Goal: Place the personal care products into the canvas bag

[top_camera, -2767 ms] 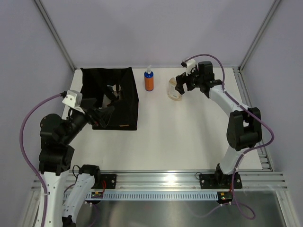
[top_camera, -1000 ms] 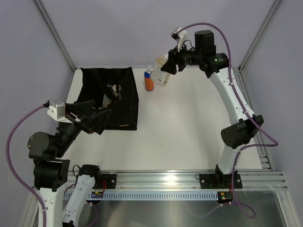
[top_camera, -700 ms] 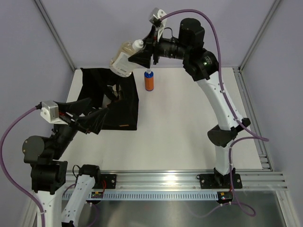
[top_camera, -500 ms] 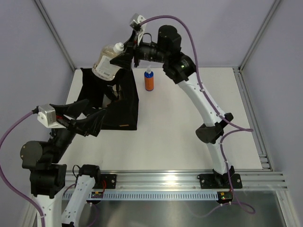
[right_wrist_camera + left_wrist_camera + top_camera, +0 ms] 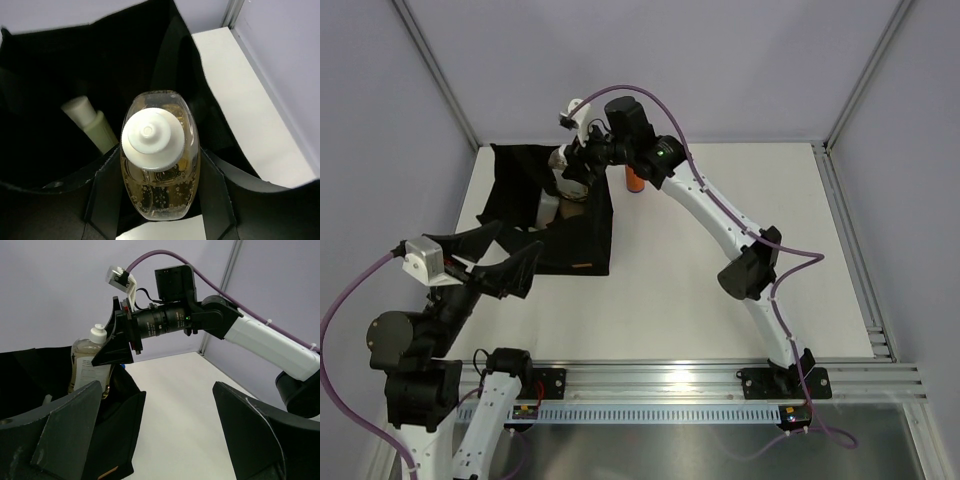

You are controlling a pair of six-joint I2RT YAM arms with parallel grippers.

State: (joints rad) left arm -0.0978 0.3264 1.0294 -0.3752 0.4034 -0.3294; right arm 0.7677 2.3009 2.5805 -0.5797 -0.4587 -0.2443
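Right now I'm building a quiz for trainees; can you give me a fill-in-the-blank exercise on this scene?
1. The right gripper grips the amber bottle, whose cap is ____.
2. It hangs over the ____ canvas bag, where a pale green bottle lies.
3. The left gripper is ____, holding nothing.
Missing: white; black; open.

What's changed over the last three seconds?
The right gripper carried the clear amber bottle up and leftward to the mouth of the black tote, still clamped on it. The left gripper drew back toward its base, open. The orange spray bottle stayed put.
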